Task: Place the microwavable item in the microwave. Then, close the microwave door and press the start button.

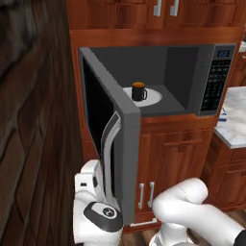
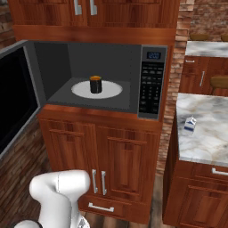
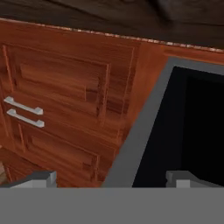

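The black mug (image 1: pixel 139 91) (image 2: pixel 95 84) with its orange rim stands upright on the white turntable (image 1: pixel 153 99) (image 2: pixel 80 90) inside the grey microwave (image 1: pixel 207 81) (image 2: pixel 151 84). The microwave door (image 1: pixel 108 139) (image 2: pixel 15 102) is swung wide open to the left, its curved silver handle (image 1: pixel 110 144) facing me. My gripper (image 3: pixel 112 178) is low down by the door's outer side and is open. Its fingertips (image 3: pixel 42 178) stand wide apart, with the door's grey frame (image 3: pixel 140 131) and dark window ahead of them. The hand (image 1: pixel 90 182) sits close beside the handle's lower end.
Wooden cabinet doors with silver pulls (image 2: pixel 99 181) (image 3: pixel 24 112) lie under the microwave. A marble counter (image 2: pixel 207 133) stands to the right with a small white-and-blue carton (image 2: pixel 190 124) on it. A dark brick wall (image 1: pixel 29 120) runs along the left.
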Tool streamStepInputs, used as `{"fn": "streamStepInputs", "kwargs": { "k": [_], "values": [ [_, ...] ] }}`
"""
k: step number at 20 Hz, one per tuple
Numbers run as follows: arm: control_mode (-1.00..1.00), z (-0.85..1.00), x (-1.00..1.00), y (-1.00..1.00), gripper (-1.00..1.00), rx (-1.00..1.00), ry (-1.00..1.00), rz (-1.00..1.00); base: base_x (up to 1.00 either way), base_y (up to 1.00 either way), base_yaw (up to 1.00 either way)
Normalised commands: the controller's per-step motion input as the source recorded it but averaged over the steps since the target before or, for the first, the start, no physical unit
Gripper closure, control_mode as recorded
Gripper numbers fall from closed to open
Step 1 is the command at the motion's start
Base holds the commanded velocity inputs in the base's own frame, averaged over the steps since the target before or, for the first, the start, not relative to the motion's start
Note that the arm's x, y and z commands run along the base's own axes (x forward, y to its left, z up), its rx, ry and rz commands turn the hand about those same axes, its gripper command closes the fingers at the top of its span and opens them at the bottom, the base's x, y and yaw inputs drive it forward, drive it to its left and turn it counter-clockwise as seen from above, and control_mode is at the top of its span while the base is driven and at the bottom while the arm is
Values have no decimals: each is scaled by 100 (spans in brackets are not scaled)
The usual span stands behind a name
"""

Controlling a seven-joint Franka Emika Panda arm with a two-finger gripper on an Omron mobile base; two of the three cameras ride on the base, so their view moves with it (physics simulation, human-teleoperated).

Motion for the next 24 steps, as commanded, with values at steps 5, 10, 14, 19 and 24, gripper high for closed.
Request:
{"fn": "streamStepInputs", "kwargs": {
  "k": [5, 10, 14, 19, 24],
  "values": [
    [-100, 28, -7, -100, -100, 13, -14, -11, 0, 0, 0],
    [-100, 36, 0, -100, -100, 13, -12, -9, 0, 0, 0],
    [-100, 39, 0, -100, -100, 13, -8, -7, 0, 0, 0],
    [-100, 23, 14, -85, -100, 15, -1, -2, 0, 0, 0],
    [-100, 5, 40, -56, -100, 11, 0, 0, 0, 0, 0]
  ]
}}
